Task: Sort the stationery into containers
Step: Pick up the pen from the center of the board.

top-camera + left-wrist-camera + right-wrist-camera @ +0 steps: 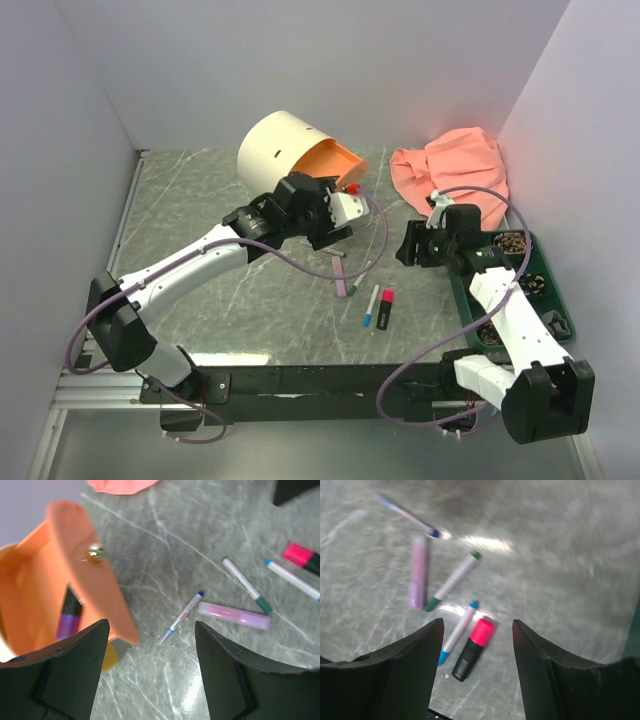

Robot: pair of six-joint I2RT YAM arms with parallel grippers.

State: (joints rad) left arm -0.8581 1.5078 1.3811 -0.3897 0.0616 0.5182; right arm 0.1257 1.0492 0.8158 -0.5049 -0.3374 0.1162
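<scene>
A grey-green marbled table fills the walled workspace. At its far middle stands the cream drum-shaped cabinet, and a crumpled pink cloth lies at the far right. A dark green tray sits along the right edge, with the right arm reaching over it. The cabinet's peach-orange drawer is pulled out toward the table's centre, and the left arm stretches up to it. The left gripper hangs at the drawer's front lip with its jaws spread wide and nothing between them. The right gripper hovers above the loose stationery near the middle of the table, its jaws likewise apart and empty. Inside the drawer lies a purple highlighter with a dark end. On the table, well apart from the drawer, lie five pieces. They are a lilac marker, a pink-black highlighter, a green-ended white pen, a blue-capped white pen just beside the pink-black highlighter, and a thin pen farthest toward the cabinet. A small brass knob sits on the drawer's front.
</scene>
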